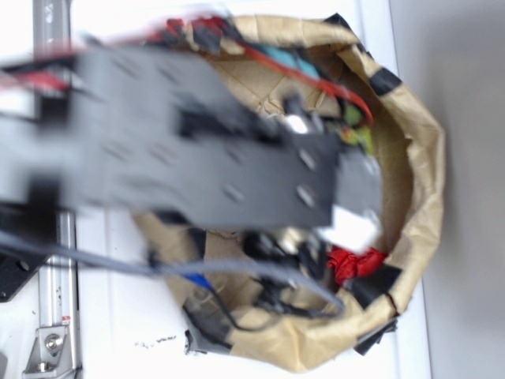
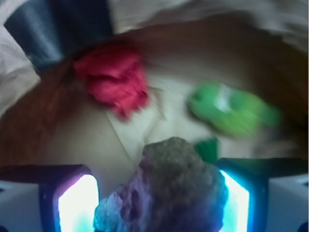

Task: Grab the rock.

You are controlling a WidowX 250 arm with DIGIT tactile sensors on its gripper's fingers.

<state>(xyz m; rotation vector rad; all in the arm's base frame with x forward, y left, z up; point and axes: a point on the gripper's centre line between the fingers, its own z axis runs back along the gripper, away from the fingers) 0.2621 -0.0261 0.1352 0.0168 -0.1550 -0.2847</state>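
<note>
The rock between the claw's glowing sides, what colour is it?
The rock is dark brown with lighter tan flecks, tinted purple and blue by the lights. The wrist view shows it best.

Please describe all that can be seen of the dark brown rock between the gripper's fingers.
The small dark brown, rough-surfaced rock is a blocky lump with lighter tan flecks, tinted purple and blue by the glowing finger pads. In the wrist view it sits between the two fingers of the gripper, its right side against the right pad; the left contact is unclear. Behind it lies brown paper. The exterior view hides it behind the arm.
</note>
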